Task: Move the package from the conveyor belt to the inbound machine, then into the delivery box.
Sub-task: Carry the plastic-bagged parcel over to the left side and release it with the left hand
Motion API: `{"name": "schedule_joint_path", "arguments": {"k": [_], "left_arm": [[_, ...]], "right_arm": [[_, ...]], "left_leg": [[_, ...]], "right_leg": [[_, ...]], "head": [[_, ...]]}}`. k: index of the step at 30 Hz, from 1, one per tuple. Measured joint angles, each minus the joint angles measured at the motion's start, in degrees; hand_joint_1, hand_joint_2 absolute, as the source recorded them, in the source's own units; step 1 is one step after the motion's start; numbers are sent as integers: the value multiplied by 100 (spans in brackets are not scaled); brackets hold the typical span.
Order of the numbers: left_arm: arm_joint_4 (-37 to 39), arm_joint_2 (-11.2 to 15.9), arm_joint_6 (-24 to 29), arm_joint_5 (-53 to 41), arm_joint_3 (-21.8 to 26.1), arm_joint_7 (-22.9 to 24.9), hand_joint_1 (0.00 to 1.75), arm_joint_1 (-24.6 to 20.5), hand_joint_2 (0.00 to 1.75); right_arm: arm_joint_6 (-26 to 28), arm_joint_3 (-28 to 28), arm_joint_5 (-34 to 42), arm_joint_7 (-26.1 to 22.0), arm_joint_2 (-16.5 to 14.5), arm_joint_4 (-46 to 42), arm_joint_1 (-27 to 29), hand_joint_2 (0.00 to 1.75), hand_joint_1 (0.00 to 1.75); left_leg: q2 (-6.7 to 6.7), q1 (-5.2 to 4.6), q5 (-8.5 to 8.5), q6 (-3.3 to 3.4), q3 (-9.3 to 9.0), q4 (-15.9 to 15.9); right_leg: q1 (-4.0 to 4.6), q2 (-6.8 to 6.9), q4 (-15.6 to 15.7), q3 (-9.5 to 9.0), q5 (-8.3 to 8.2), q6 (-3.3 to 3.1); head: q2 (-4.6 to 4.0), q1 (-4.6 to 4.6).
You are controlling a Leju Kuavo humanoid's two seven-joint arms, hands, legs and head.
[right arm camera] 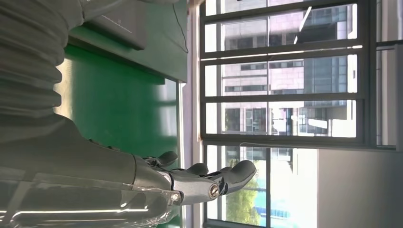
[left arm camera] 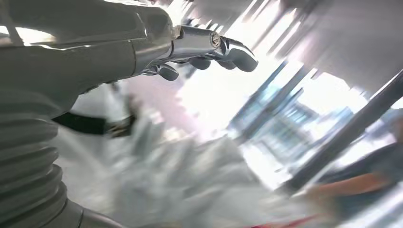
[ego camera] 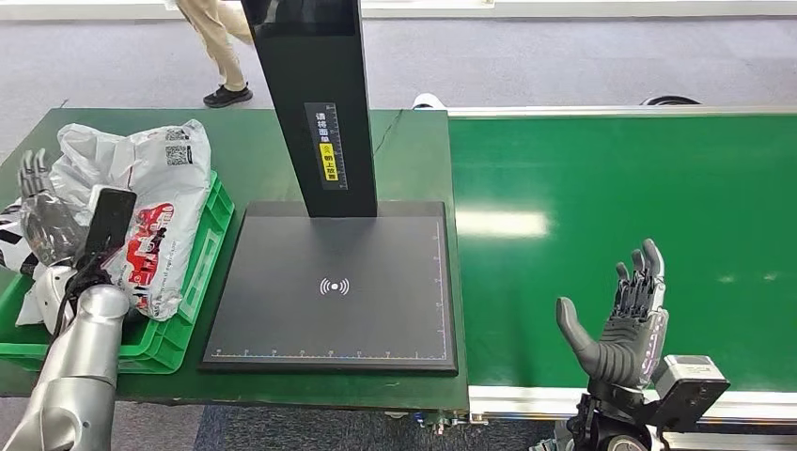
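The white plastic mailer package (ego camera: 141, 197) already lies in the green plastic delivery crate (ego camera: 202, 272) at the table's left edge, so the job looks nearly done; the left hand (ego camera: 38, 202) hovers at it, fingers spread, gripping nothing; the right hand (ego camera: 625, 319) waits empty, fingers apart, over the bare green conveyor belt (ego camera: 620, 188).

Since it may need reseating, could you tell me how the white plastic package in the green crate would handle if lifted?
The white package looks crumpled, so probably floppy and saggy. Its glossy film may slip. It overhangs the green crate, so could slide.
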State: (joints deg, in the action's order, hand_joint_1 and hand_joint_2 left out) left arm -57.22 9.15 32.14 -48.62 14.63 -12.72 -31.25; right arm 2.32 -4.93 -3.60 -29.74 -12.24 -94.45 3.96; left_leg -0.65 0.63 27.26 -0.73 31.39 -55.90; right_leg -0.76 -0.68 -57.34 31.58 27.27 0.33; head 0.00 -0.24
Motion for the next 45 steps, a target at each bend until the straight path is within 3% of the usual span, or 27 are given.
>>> {"name": "schedule_joint_path", "arguments": {"k": [9, 13, 17, 20, 23, 28, 30, 35, 40, 45], "left_arm": [[-982, -202, 363, 520, -283, -477, 0, 338, 175], [-1339, -362, 671, 817, -259, -1384, 0, 457, 175], [-1988, -811, 694, 741, 114, -2489, 0, 649, 175], [-2490, -963, 684, 1612, 154, -2707, 0, 841, 175], [-2911, -975, 670, 2603, -240, -2746, 0, 1119, 175], [-4007, -916, 577, 3991, -1288, -2761, 0, 1689, 175], [-4397, -907, 221, 4381, -1681, -2761, 0, 1899, 175], [-4824, -973, -1262, 4822, -2314, -2761, 0, 2271, 175], [-4710, -1058, -2820, 4332, -2659, -2755, 0, 2500, 175], [-4498, -1179, -3153, 4048, -2861, -2748, 0, 2631, 175]], "right_arm": [[29, -28, 8, -1, 0, -27, 33, 175, 0], [43, -38, 23, -14, 0, -27, 35, 175, 0], [88, -13, 56, -61, 3, -25, 34, 175, 0], [130, -1, 104, -97, 11, -24, 33, 175, 0], [139, 4, 127, -107, 33, -18, 11, 175, 0], [66, 82, 109, -108, 85, 49, -74, 175, 0], [5, 122, 70, -107, 103, 85, -118, 175, 0], [-180, 244, -54, -103, 143, 157, -194, 175, 0], [-437, 378, -221, -104, 180, 235, -278, 175, 0], [-517, 494, -258, -105, 205, 310, -345, 175, 0]], "left_leg": [[2, 2, 0, 0, 18, 1], [1, 1, 0, 0, 24, 1], [6, -1, 1, 1, 30, 0], [9, 0, 3, 1, 30, 0], [0, 2, 3, 1, 35, 0], [7, 1, 3, 1, 37, 1], [2, 0, 3, 1, 39, 0], [1, -1, 3, 2, 40, 0], [1, 0, 3, 2, 39, 1], [2, 0, 3, 2, 40, 0]], "right_leg": [[2, -2, 0, 19, -1, -1], [1, -1, 0, 20, 0, -1], [-1, -6, 0, 24, -1, 0], [-1, -11, 2, 32, -2, 0], [1, -4, 2, 31, -1, 0], [1, -8, 1, 33, -1, 0], [-1, -4, 2, 34, 0, 1], [-2, -3, 2, 34, -1, 1], [-1, -3, 2, 34, -1, 1], [-1, -4, 2, 35, -1, 1]], "head": [[0, 0], [0, 0], [0, 2], [0, -1], [0, 0], [0, 0], [0, 0], [0, 0], [0, -1], [0, 0]]}}
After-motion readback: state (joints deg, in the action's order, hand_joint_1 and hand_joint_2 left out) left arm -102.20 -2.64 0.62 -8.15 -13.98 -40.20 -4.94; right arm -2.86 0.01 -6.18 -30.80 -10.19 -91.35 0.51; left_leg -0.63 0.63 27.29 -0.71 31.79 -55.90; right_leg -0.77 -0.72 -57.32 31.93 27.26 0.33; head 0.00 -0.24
